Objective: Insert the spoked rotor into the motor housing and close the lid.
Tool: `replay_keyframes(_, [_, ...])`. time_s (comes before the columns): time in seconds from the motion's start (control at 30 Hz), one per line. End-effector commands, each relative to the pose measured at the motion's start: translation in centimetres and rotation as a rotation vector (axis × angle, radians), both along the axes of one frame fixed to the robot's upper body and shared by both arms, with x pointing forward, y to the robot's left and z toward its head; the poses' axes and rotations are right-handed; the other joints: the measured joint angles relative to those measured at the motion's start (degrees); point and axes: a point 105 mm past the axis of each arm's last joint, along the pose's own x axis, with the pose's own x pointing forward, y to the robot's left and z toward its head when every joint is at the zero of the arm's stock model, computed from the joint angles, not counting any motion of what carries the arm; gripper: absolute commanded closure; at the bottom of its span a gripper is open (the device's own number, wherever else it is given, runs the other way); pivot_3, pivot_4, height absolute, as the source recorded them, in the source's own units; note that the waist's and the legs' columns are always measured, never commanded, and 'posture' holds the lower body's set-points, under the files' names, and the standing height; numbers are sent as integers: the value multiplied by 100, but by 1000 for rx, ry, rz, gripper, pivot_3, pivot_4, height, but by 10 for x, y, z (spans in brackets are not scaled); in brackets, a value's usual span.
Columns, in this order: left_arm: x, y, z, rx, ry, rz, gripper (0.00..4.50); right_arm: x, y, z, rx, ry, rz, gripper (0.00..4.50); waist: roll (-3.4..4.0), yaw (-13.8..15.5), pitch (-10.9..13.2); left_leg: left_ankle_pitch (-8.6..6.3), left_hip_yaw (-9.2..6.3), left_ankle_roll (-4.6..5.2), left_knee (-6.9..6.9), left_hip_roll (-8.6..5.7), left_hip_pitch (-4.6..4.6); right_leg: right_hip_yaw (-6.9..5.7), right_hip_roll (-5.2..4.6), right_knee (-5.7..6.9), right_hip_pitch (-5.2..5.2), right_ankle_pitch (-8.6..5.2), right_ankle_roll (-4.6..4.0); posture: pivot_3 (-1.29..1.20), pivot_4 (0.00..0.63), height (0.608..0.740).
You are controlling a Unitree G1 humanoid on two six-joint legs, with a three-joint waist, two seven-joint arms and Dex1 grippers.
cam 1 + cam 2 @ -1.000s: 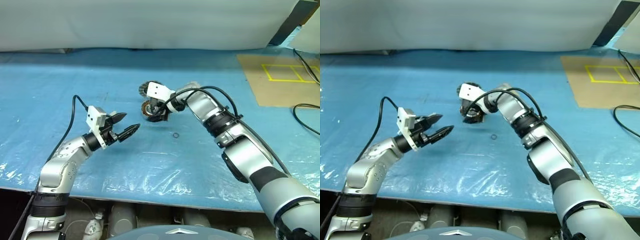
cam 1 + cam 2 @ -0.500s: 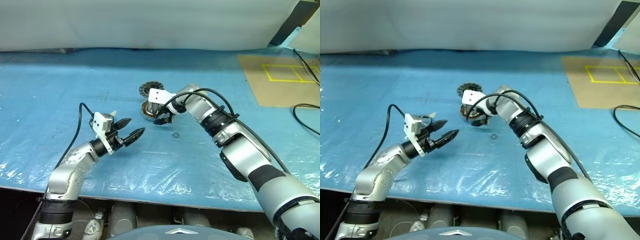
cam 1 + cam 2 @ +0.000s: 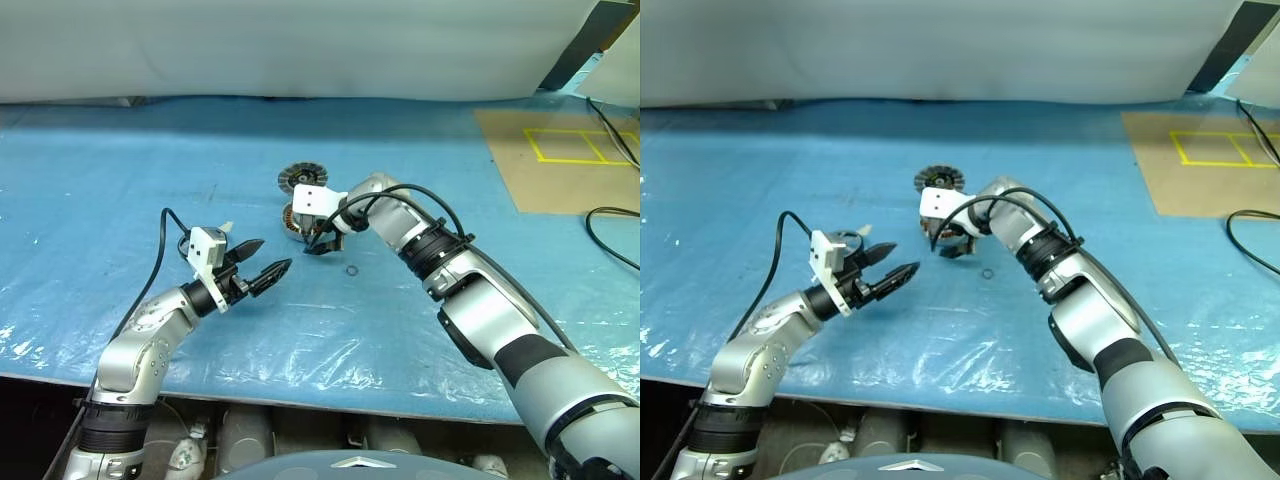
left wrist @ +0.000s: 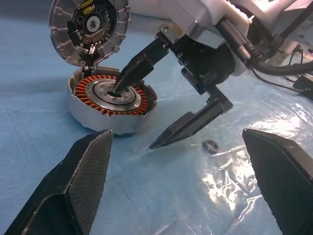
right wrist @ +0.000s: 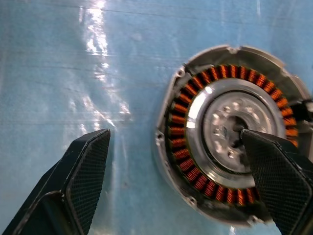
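The motor housing [image 4: 110,100], a round grey shell with copper-brown windings around a silver hub, lies on the blue sheet at mid table. Its round lid [image 4: 90,27] stands tilted open behind it, joined by thin wires, also seen as a dark disc [image 3: 302,178]. My right gripper [image 4: 134,117] is open and points down over the housing [image 5: 230,132], one fingertip above the hub's centre hole, the other above the sheet beside the shell. My left gripper [image 3: 272,255] hovers open and empty to the left. I cannot tell whether the silver hub is the spoked rotor.
A small black ring [image 3: 352,270] lies on the sheet just right of the housing. A brown board with yellow tape [image 3: 560,160] and a black cable [image 3: 610,230] sit at the far right. The table's front edge [image 3: 300,395] runs close below the arms.
My left gripper has sunk and shifted a little right toward the housing. My right wrist has turned slightly over the housing, uncovering more of the lid. Both grippers stay open.
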Motion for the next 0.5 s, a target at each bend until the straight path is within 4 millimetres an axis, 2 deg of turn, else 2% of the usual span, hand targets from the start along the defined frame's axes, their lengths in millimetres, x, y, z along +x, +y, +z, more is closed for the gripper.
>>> replay_keyframes(0.03, [-3, -2, 9, 5, -45, -14, 45, -4, 7, 1, 10, 4, 15, 4, 0, -1, 0, 0, 0, 0, 0, 0, 0, 0, 0, 0, 0, 0, 0, 0, 150, 740])
replay_keyframes(0.27, [-4, -1, 3, 1, -34, -13, 45, 2, 2, -8, -34, -5, -16, 4, 0, -12, 0, 0, 0, 0, 1, 0, 6, 1, 0, 0, 5, 0, -1, 0, 150, 740])
replay_keyframes(0.37, [-4, -3, 3, -1, -37, -15, 0, 2, -3, -18, -69, -4, -29, 619, 0, -7, 0, -1, 0, -1, 1, -1, 15, 1, -1, 0, 14, 0, -1, 0, 150, 740])
replay_keyframes(0.5, [-3, -6, 3, -7, -41, -18, 0, 2, -4, -19, -90, -16, -32, 1858, 0, 7, -1, -1, 0, -1, 1, -1, 21, 1, -3, -4, 24, 0, 0, 0, 150, 740])
